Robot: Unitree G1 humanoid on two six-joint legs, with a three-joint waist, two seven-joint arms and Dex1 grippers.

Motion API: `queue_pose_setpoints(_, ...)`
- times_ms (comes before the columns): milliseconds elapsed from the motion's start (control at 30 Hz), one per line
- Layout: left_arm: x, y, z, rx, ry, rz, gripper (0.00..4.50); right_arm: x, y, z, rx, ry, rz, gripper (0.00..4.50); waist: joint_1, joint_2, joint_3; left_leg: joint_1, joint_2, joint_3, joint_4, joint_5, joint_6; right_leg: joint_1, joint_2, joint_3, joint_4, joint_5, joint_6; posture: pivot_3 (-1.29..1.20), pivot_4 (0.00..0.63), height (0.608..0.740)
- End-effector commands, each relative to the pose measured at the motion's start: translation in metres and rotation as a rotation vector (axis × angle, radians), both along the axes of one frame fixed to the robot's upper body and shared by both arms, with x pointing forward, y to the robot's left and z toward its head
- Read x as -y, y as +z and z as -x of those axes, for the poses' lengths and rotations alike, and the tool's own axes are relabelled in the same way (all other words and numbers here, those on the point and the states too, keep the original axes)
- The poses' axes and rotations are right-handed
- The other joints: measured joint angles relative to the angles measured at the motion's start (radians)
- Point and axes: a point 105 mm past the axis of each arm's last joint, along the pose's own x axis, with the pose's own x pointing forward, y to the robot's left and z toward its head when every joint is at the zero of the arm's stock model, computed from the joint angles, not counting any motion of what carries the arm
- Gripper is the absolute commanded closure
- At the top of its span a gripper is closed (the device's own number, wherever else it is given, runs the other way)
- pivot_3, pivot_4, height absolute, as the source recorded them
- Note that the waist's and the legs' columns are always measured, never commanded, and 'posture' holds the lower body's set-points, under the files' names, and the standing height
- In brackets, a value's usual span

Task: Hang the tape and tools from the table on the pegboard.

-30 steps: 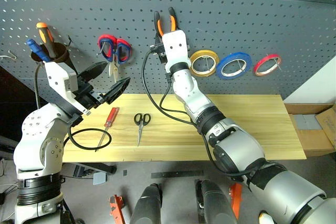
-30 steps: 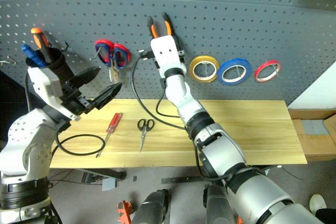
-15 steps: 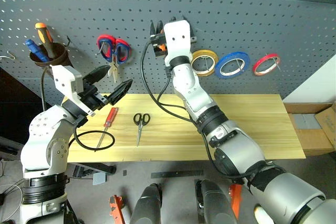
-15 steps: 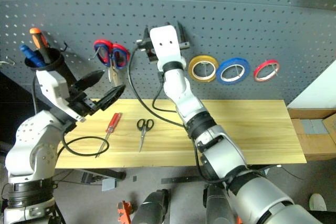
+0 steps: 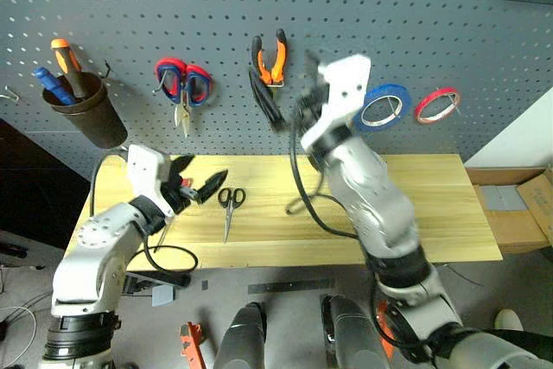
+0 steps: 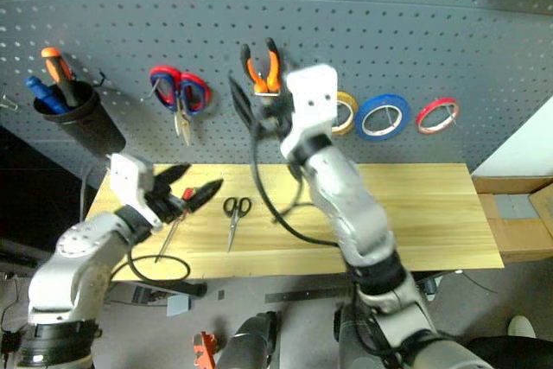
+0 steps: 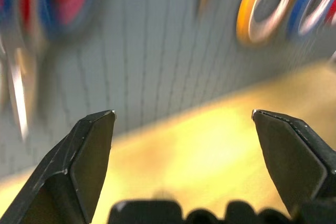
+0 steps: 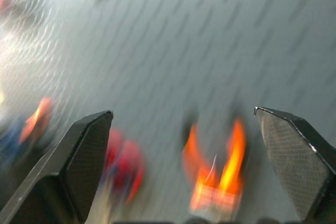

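Note:
The orange-and-black pliers hang on the grey pegboard; my right gripper stands open just in front of them, holding nothing. They show blurred between its fingers in the right wrist view as well. The blue tape hangs on the board to the right. On the wooden table lie the black-handled scissors and the red-handled screwdriver. My left gripper is open and low over the screwdriver's handle, partly hiding it.
A brown cup with an orange-handled and a blue-handled screwdriver hangs at the board's left. Red-and-blue scissors, a yellow roll and a red roll hang there too. My left arm's black cable hangs in a loop over the table's front left.
My right gripper opened, let go of the pliers, which now hang on the board, and drew back from it. My left gripper sank toward the table over the screwdriver.

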Motion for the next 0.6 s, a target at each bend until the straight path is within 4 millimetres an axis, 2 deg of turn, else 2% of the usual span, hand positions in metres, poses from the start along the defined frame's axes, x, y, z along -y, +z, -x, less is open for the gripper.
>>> queue_pose_setpoints(33,-0.003,-0.018,0.000,-0.092,0.126,-0.083,0.00,-0.002,-0.017,0.033,-0.109,0.215,0.092,0.01,0.000,0.002,0.001,0.000,0.000,0.000,0.000,0.000,0.000,0.000,0.000,0.000,0.000,0.000,0.000,0.01,0.268,0.740)
queue_pose_setpoints(167,-0.002,-0.056,-0.003,-0.257,0.228,-0.124,0.00,0.005,-0.073,0.052,-0.328,0.327,0.314,0.01,-0.002,0.003,0.002,0.001,0.000,0.000,0.001,0.000,0.000,0.001,0.000,-0.001,0.001,0.000,0.000,-0.01,0.273,0.740)
queue_pose_setpoints(233,0.001,-0.071,-0.005,-0.333,0.241,-0.194,0.00,0.007,-0.087,0.058,-0.386,0.350,0.370,0.01,-0.003,0.003,0.002,0.001,0.000,0.000,0.001,0.000,0.000,0.002,0.000,-0.002,0.001,0.000,0.000,-0.01,0.274,0.740)
queue_pose_setpoints(433,0.010,-0.091,-0.026,-0.404,0.317,-0.172,0.00,0.006,-0.095,0.060,-0.426,0.325,0.408,0.01,-0.011,0.003,0.002,0.000,0.000,-0.001,0.003,0.000,0.000,0.002,0.000,-0.003,0.002,0.000,0.001,-0.03,0.286,0.740)
queue_pose_setpoints(600,0.012,-0.102,-0.033,-0.462,0.358,-0.142,0.00,0.007,-0.097,0.057,-0.433,0.306,0.427,0.01,-0.018,0.003,0.002,0.000,0.000,0.000,0.003,0.000,0.000,0.002,0.000,-0.002,0.000,0.000,0.001,-0.05,0.295,0.740)
